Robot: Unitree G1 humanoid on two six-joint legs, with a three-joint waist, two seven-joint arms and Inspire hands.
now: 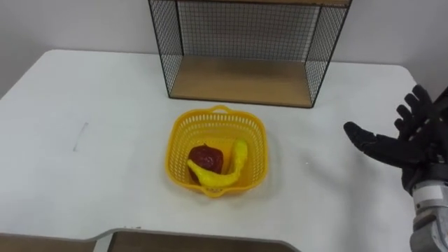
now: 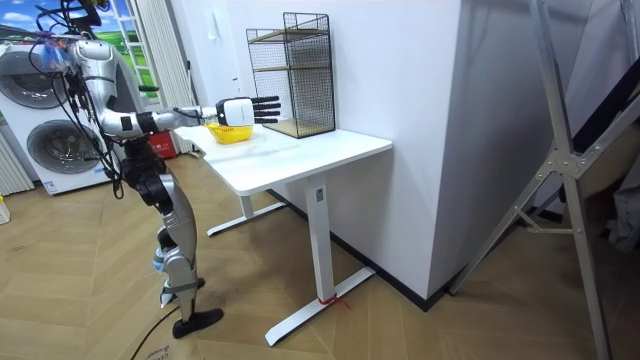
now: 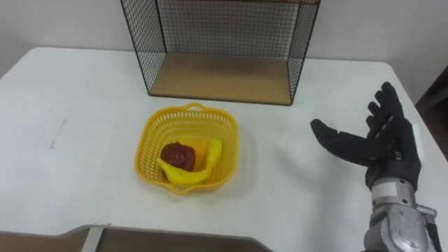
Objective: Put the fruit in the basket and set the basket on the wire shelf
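A yellow plastic basket (image 1: 256, 131) (image 3: 150, 129) stands on the white table (image 1: 105, 140), in front of the wire shelf. Inside it lie a dark red apple (image 1: 206, 157) (image 3: 178, 155) and a yellow banana (image 1: 222, 171) (image 3: 197, 169), the banana curving round the apple's near side. My right hand (image 1: 404, 143) (image 3: 381, 145) hovers open above the table to the basket's right, fingers spread, well apart from it. In the room view I stand at the table's end with that hand (image 2: 240, 110) held out over the table.
The black wire shelf (image 1: 245, 77) (image 3: 220, 73) with a wooden floor stands at the table's back, its open side toward the basket. A wall runs behind it. A brown surface (image 1: 182, 243) shows at the table's near edge. Washing machines (image 2: 40, 130) stand behind me.
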